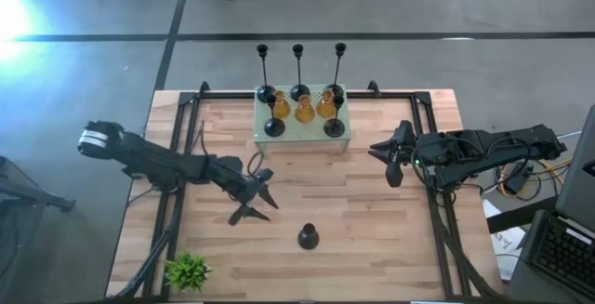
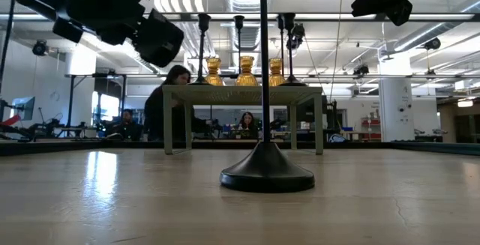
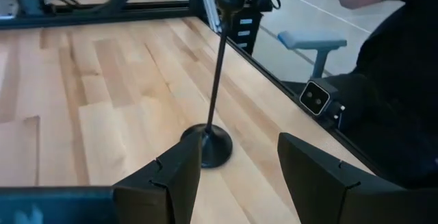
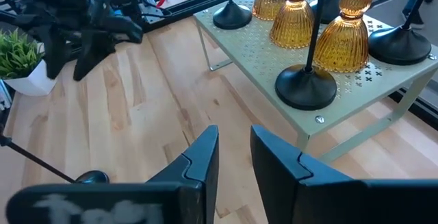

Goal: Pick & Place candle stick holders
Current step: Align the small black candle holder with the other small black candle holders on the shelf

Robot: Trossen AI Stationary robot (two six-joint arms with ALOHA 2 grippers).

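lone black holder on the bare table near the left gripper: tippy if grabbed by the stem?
Probably somewhat. The lone holder has a tall thin stem over a small round base, so a sideways nudge high up could tip it. The stem looks like rigid metal, unlikely to flex. The left gripper stands open facing its base, a steadier place to grasp.

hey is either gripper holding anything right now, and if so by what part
Nothing is held. The left gripper is open over the table, with the lone tall black holder standing free ahead of it. The right gripper, near the green stand, has an empty gap.
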